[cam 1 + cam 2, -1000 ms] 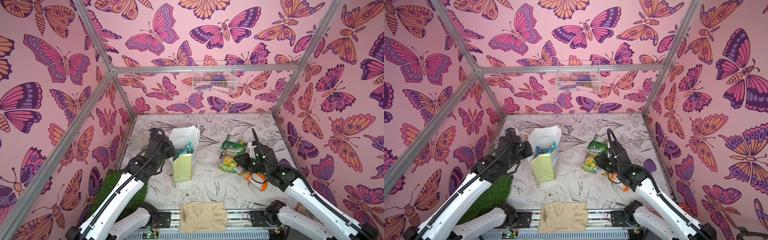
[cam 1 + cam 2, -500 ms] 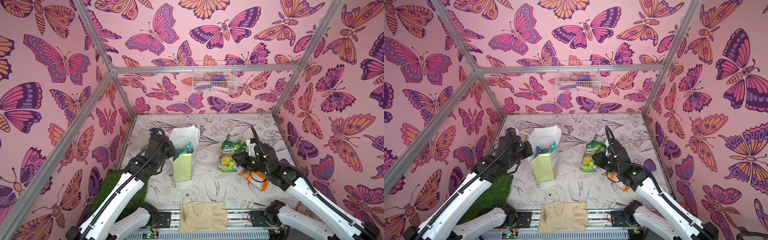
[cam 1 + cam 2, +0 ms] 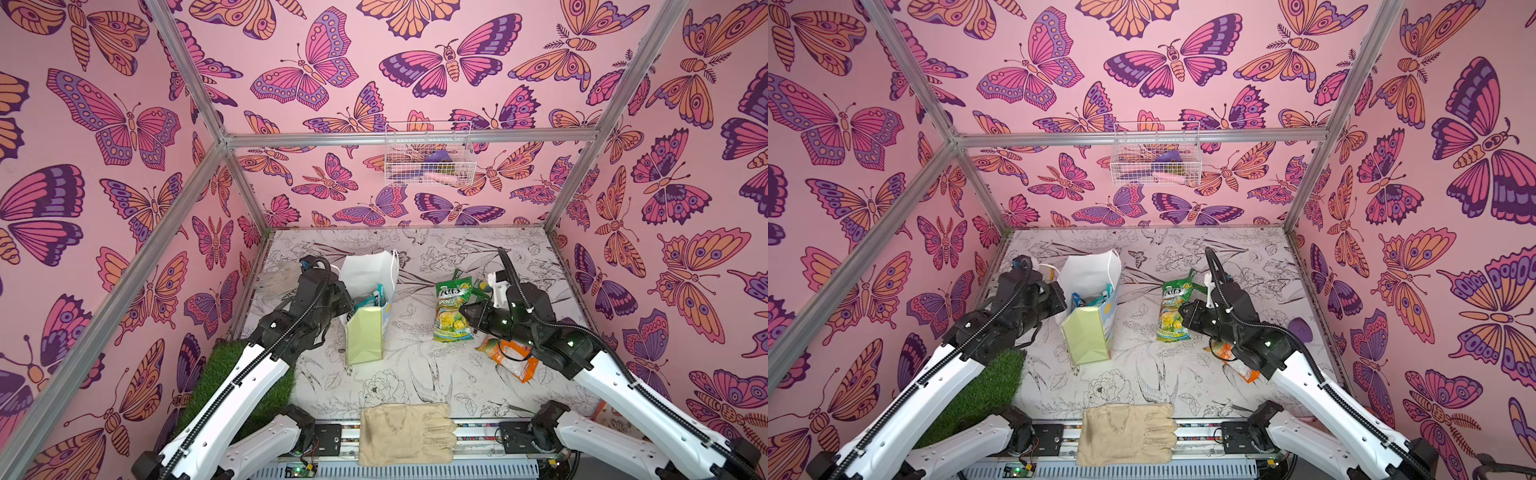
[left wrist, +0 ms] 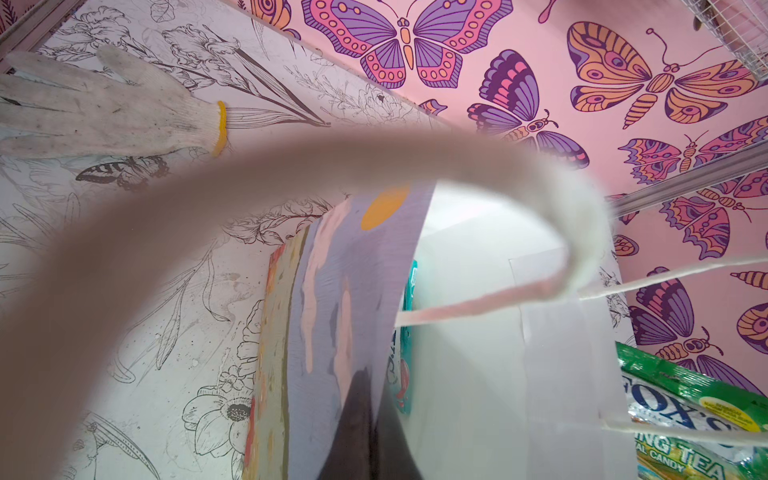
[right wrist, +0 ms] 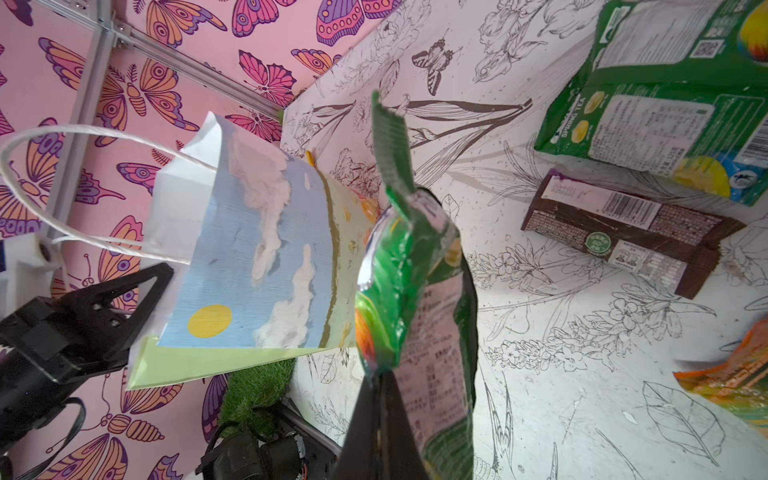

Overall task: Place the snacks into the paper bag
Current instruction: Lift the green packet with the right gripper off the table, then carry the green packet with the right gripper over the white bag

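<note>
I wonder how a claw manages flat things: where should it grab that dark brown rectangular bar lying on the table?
Probably across its narrow width, near the middle, coming straight down. The dark brown rectangular bar lies flat on the table, long and slim with upright side edges to pinch. A flat green packet lies close along one long side, so room there is tight.

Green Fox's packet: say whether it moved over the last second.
Yes: the green Fox's packet shifted slightly left, towards the paper bag, in the right gripper.
</note>
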Available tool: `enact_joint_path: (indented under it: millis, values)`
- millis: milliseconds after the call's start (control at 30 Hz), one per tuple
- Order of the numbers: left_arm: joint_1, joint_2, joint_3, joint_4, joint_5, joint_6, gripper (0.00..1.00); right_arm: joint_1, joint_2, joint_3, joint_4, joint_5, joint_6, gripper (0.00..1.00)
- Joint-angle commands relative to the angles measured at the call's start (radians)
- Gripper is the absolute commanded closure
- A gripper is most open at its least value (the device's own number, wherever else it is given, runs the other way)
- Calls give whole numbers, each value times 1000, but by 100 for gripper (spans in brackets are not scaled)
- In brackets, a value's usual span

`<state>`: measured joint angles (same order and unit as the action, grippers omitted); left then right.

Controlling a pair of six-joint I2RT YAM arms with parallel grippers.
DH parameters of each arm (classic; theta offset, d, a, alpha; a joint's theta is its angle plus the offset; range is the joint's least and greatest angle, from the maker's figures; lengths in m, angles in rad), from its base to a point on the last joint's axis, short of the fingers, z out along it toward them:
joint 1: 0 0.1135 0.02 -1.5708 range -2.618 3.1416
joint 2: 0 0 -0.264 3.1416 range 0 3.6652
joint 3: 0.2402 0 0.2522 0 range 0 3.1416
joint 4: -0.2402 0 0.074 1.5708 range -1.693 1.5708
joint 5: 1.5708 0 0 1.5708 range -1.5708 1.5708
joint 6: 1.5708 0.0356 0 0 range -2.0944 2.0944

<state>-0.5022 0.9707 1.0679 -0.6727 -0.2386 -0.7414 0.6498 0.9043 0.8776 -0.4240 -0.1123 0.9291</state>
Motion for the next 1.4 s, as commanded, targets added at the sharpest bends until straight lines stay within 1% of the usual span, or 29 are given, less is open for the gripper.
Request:
enact_joint_path:
  millis: [0, 333, 767, 1233, 1300, 1367]
  values:
    - [5, 5, 10, 23, 9, 4, 100, 17, 4, 53, 26, 14, -24, 100]
    - [5, -3, 10, 22, 5, 4, 100, 49, 22, 113, 30, 18, -40, 100]
    - [5, -12, 21, 22, 10, 3, 100, 100, 51, 231, 30, 14, -77, 100]
    - [5, 2, 52, 25, 14, 7, 100, 119, 46, 329, 32, 6, -117, 100]
    - [5, 5, 54, 28, 16, 6, 100, 125, 51, 357, 21, 19, -133, 100]
    - [5, 8, 58, 27, 16, 6, 100, 142, 57, 398, -6, 55, -170, 100]
